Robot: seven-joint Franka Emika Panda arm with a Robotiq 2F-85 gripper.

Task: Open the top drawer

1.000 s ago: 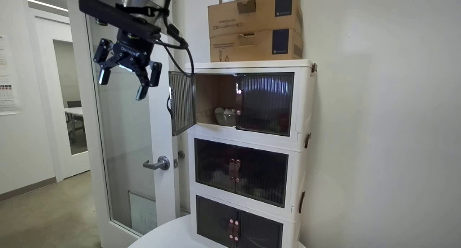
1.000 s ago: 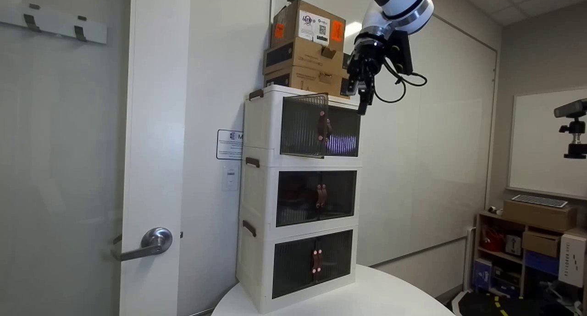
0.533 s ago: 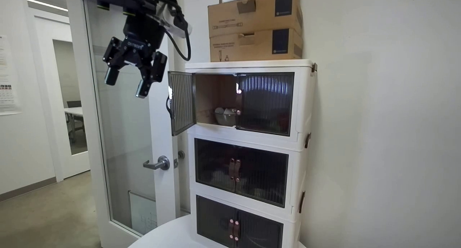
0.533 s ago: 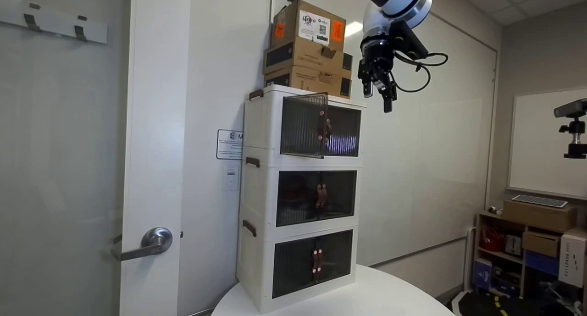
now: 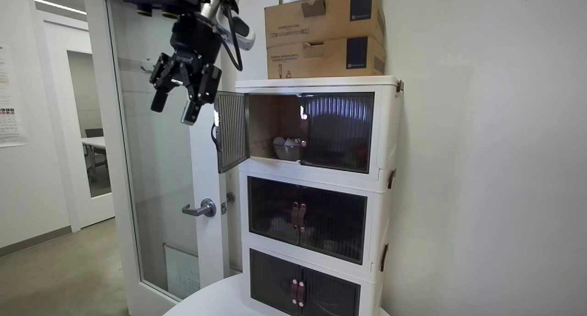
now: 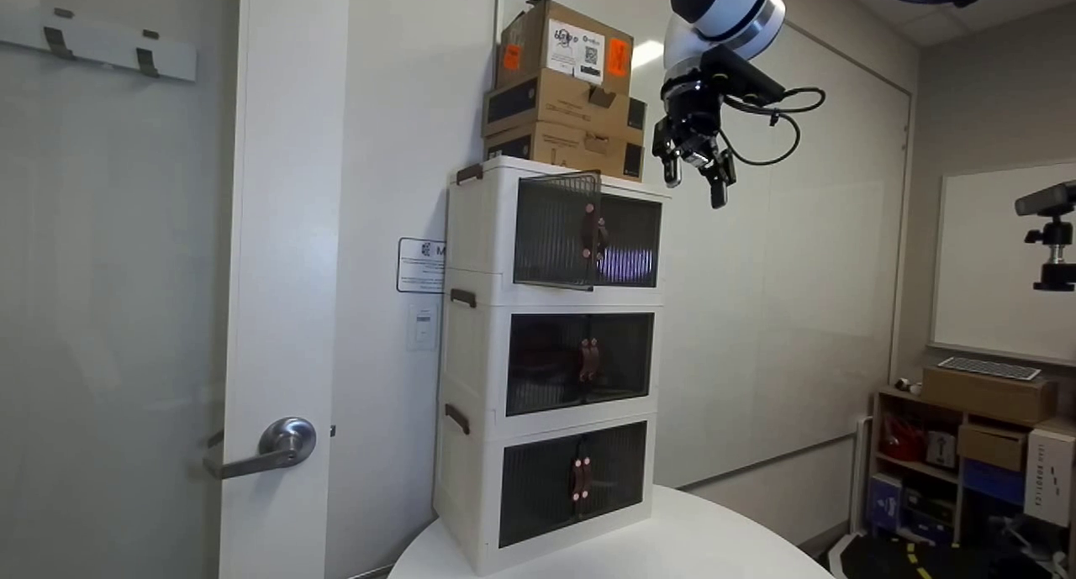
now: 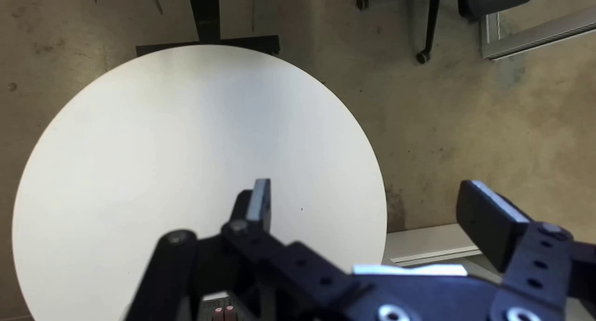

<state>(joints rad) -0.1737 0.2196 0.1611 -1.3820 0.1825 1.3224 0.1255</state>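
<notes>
White table (image 7: pixel 200 162) stands below; the top drawer (image 5: pixel 337 132) gapes by one door leaf (image 5: pixel 232 131) (opening looks finished); gripper (image 5: pixel 173 112) spread and empty, I'd next back clear.

Top drawer (image 6: pixel 555 230) is showing dk ribbed doors (image 5: pixel 337 132) & wht frame (image 5: pixel 386 137); gripper (image 5: pixel 173 109) is looking blk; boxes (image 5: pixel 328 31) are showing brn & navy.
</notes>
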